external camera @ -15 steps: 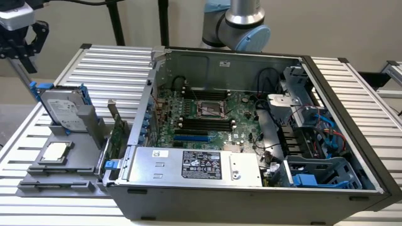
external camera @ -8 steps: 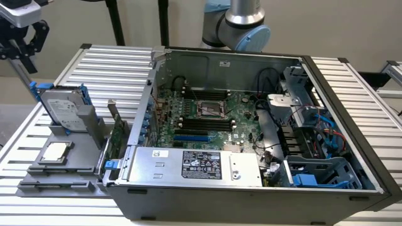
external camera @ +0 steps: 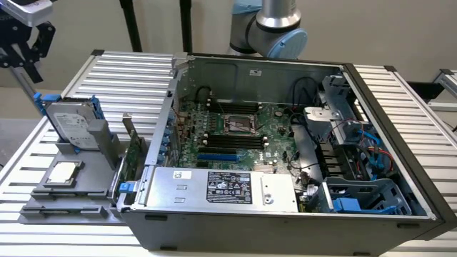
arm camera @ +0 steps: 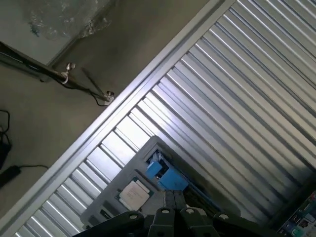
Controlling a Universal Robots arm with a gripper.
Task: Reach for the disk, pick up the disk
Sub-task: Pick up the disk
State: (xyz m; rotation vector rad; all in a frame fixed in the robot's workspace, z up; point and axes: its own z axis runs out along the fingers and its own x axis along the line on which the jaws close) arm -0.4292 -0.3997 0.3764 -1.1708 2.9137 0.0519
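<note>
While the gripper (external camera: 27, 51) is hanging pinched shut and empty at the exterior view's upper left, the disk (external camera: 71, 124) is standing upright in its grey holder (external camera: 100, 140) at mid-left. I'm thinking it wants jaws opened wide, then a square descent over the blue frame (external camera: 44, 99).

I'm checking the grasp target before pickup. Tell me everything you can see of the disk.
The disk is a flat, silver-grey metal hard drive with a white label, clipped in a bright blue plastic frame along its edges. It stands on edge, leaning back, in a grey holder on the ribbed table, at the exterior view's left of the open case. The shut tool hangs well above it, clear of contact.
</note>
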